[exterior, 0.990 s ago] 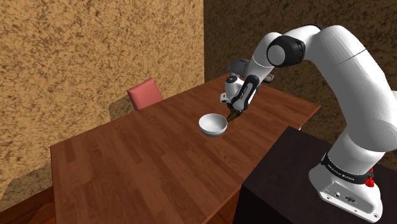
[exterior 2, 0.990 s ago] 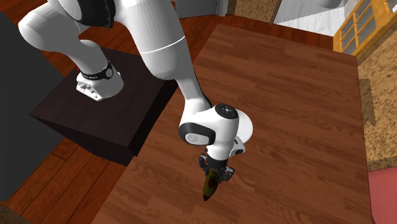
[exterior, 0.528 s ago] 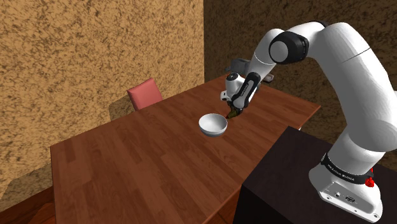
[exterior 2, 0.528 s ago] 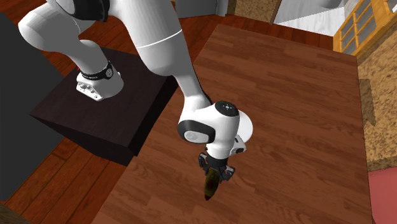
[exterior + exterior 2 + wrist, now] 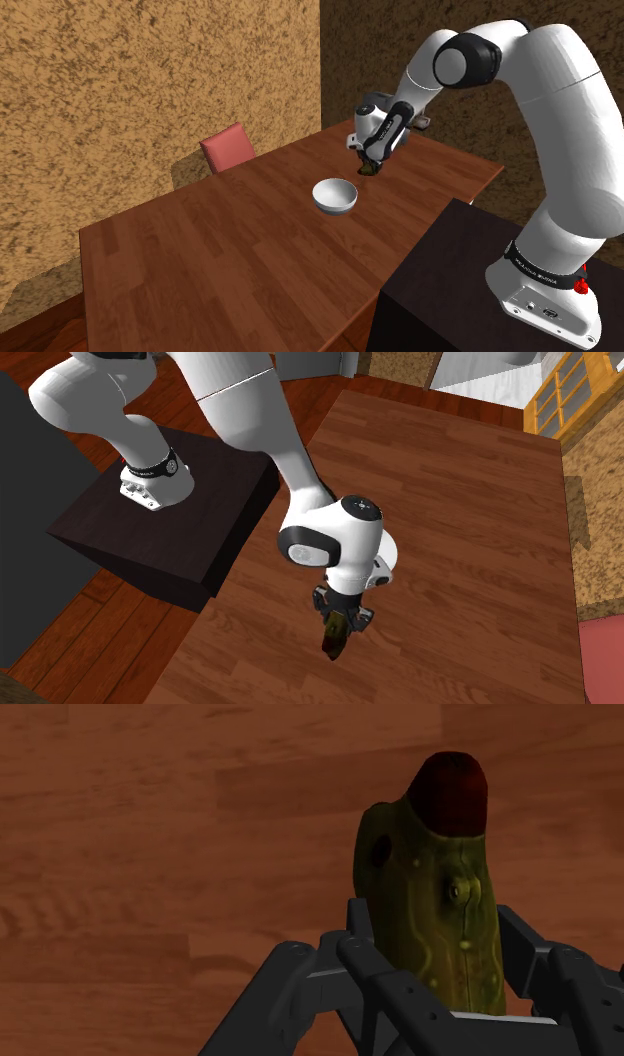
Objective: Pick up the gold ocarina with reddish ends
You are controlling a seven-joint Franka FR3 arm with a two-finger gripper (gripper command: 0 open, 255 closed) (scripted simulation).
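**Ocarina (image 5: 440,894) gripped above the table (image 5: 220,250)**

The black pincer (image 5: 437,932) clamps the ocarina's lower part; the body is elongated, olive-gold and mottled, with small holes and a rounded dark-red tip; it hangs over plank-grained wood, near a smooth white bowl (image 5: 334,196).

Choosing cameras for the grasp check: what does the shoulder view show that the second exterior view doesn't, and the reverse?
Shoulder view shows the whole white bowl, which sits on the table near the gripper. Second exterior view adds the plank floor beside the stand, and a yellow paned frame at its upper right. Both show the gripper shut on the ocarina, olive-gold with a dark red end, hanging end-down over the wooden table, with the dark stand beside it.
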